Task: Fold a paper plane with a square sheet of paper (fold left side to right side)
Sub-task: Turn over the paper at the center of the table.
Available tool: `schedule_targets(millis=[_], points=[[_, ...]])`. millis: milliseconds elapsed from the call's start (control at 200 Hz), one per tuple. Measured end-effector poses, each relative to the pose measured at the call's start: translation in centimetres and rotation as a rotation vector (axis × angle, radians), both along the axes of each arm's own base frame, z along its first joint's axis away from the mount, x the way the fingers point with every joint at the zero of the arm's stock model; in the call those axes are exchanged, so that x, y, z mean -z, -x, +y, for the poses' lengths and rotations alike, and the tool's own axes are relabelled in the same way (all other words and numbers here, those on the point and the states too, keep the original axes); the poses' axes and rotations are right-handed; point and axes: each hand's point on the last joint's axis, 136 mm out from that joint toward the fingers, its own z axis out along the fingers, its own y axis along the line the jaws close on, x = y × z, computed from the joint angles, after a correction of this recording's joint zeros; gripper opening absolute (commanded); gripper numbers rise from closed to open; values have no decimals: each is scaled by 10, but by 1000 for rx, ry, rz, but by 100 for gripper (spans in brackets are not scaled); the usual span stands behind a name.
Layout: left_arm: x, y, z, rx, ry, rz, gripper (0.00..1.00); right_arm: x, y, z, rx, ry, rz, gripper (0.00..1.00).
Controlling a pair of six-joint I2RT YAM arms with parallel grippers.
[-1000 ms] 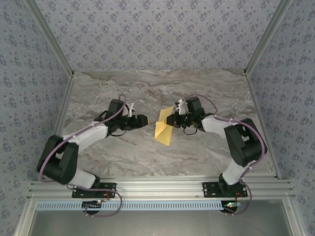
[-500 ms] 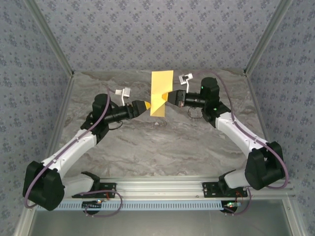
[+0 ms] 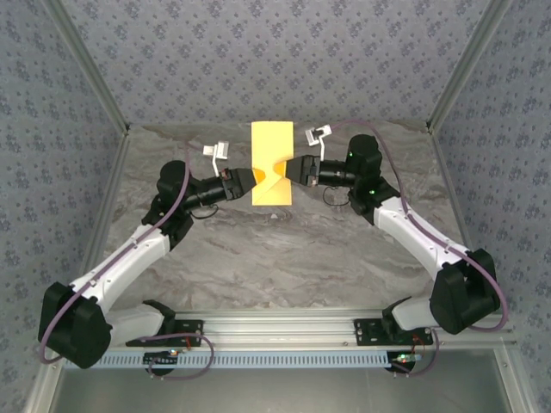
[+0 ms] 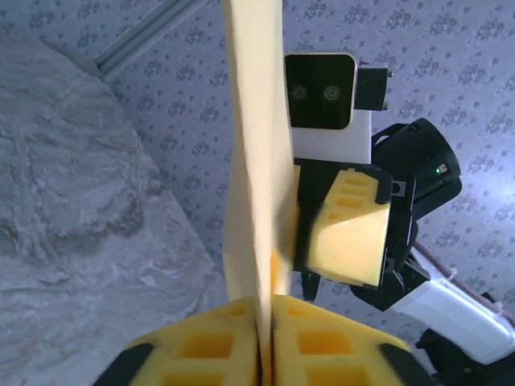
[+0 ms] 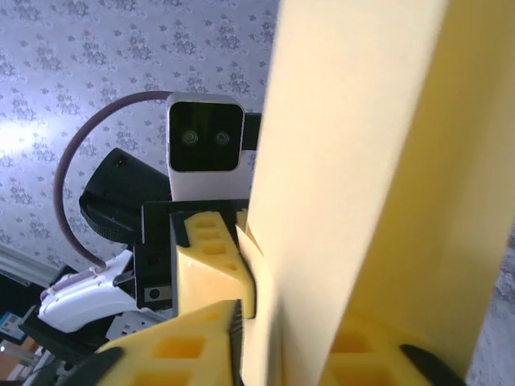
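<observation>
The square sheet of paper (image 3: 270, 163) has risen from mid-desk to be held upright in the air, well above the middle of the desk (image 3: 284, 258). The left gripper (image 3: 244, 181) has just clamped its jaws on the left border, likely a handover. The right gripper (image 3: 298, 170) straddles the other side (gripping or not, I cannot tell). The sheet is thin, matte yellow, and softly buckled.

The top camera looks down from behind the arm bases (image 3: 164, 331) over the worktop (image 3: 284, 258). The left wrist camera (image 5: 205, 141) and right wrist camera (image 4: 322, 90) face each other, close across the shared square sheet of paper (image 3: 269, 146).
</observation>
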Motion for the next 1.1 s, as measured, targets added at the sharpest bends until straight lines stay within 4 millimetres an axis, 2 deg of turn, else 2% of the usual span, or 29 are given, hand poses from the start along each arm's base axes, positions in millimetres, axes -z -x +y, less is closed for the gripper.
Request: schedule_targets(millis=[60,125,225,345,420,495,600,715,809,899,1099], points=[[0,0,1,-9,-5,-1,1,1,-1,-5,15,6,0,41],[5,0,2,-27,-30,3,0,3,-3,-12,45,23,-1,52],[22,4,0,-77,-161,20,0,17,-13,-32,164,120,9,61],[32,11,-5,-165,-406,-11,0,47,-34,-72,402,360,30,70],[41,13,-3,-224,-558,-22,0,70,-39,-103,525,518,55,78],[64,10,4,-294,-742,3,0,95,-38,-140,637,663,107,83],[119,6,22,-383,-1060,92,0,122,-29,-190,780,824,185,89],[172,8,43,-436,-1373,191,0,139,-15,-226,872,942,239,95],[202,9,54,-461,-1545,247,0,146,-5,-244,916,1006,264,98],[220,9,58,-470,-1638,282,0,149,0,-255,942,1042,279,100],[255,8,46,-435,-1731,332,0,150,9,-267,968,1070,279,100]])
